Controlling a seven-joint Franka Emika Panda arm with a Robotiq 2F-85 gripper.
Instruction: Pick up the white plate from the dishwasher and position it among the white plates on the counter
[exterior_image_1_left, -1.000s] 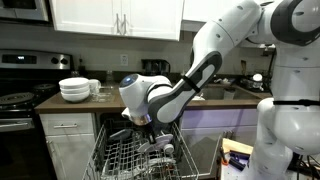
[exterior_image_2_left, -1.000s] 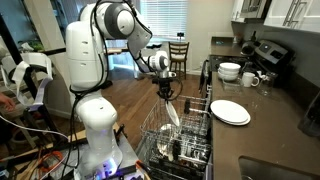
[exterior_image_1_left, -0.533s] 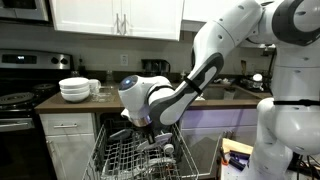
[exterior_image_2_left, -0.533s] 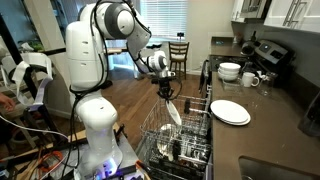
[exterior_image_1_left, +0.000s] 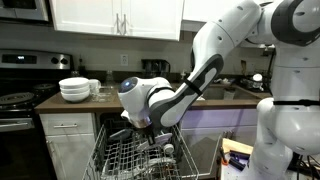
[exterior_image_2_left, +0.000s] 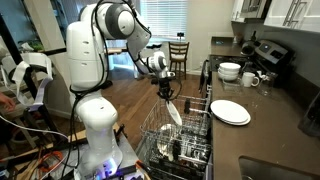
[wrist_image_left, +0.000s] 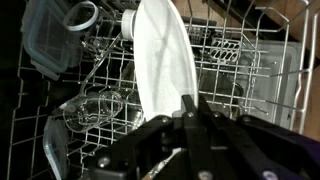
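A white plate (wrist_image_left: 160, 62) stands on edge over the dishwasher rack (wrist_image_left: 240, 60), with my gripper (wrist_image_left: 197, 106) shut on its rim. In an exterior view the plate (exterior_image_2_left: 172, 112) hangs edge-on under the gripper (exterior_image_2_left: 166, 93), just above the grey wire rack (exterior_image_2_left: 165, 135). In an exterior view the gripper (exterior_image_1_left: 147, 126) is low over the rack (exterior_image_1_left: 130, 158) and the plate is below the gripper. A flat white plate (exterior_image_2_left: 230, 112) lies on the dark counter (exterior_image_2_left: 270, 125).
A stack of deep white bowls (exterior_image_1_left: 74, 89) and mugs (exterior_image_2_left: 250, 79) stand on the counter near the stove (exterior_image_1_left: 20, 100). The rack holds a dark container (wrist_image_left: 50, 45), a glass bowl (wrist_image_left: 90, 108) and cups. A sink (exterior_image_1_left: 215, 92) lies behind the arm.
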